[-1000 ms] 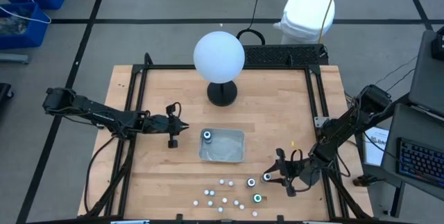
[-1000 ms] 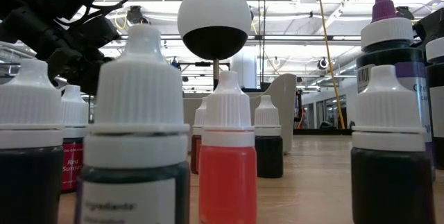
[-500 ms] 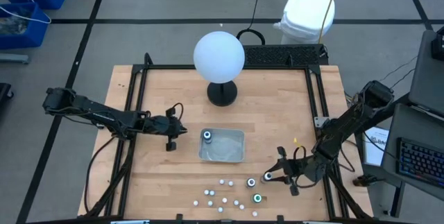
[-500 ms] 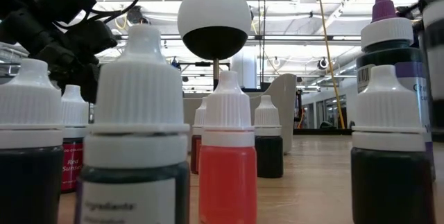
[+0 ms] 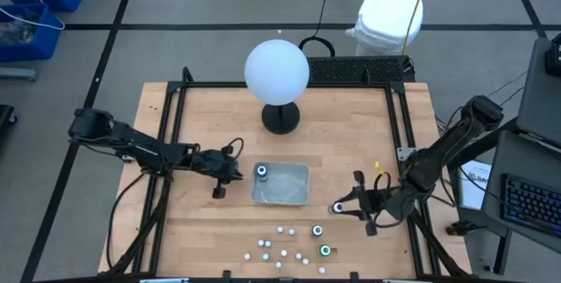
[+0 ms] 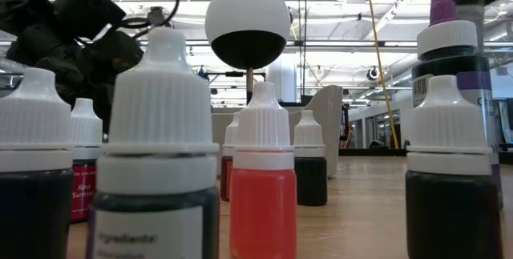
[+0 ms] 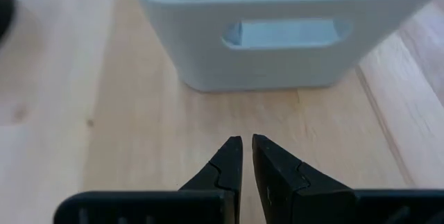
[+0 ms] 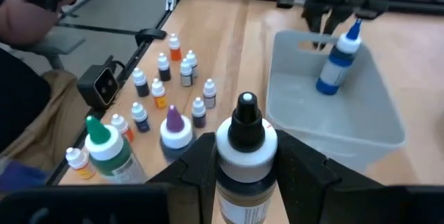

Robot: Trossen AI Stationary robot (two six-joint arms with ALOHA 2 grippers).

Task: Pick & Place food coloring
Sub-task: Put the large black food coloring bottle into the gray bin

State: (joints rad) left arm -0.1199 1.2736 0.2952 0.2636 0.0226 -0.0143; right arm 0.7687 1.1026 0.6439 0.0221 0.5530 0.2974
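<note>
My right gripper (image 5: 348,208) is shut on one food coloring bottle (image 8: 245,143) with a white cap and a black tip, and holds it above the table right of the grey tray (image 5: 294,197). A blue-topped bottle (image 5: 261,172) stands upright in the tray's left end. Other food coloring bottles (image 5: 317,229) stand on the table near its front edge, among them a green-topped bottle (image 8: 104,141), a purple-topped bottle (image 8: 174,127) and several small white-capped bottles (image 5: 280,250). My left gripper (image 7: 247,145) is shut and empty, low over the wood just left of the tray. My right gripper pinches the bottle's body just under the white cap (image 8: 243,177) between its two fingers (image 8: 198,163). The fingers come from the table's right side, slanting slightly down. The bottle stands upright across the fingers, tip up, lifted clear of the table.
A big white globe (image 5: 276,70) on a black base stands at the table's far middle. A black frame (image 5: 175,99) runs along the table's sides. A small black camera (image 8: 103,84) sits by the bottles at the front edge. A person's arm (image 8: 31,2) shows beyond the table.
My right gripper has risen with the white-capped bottle, lifting it clear of the table, and has gone a little toward the far edge and the tray. My left gripper has tipped downward and sunk toward the wood beside the tray's left end.
</note>
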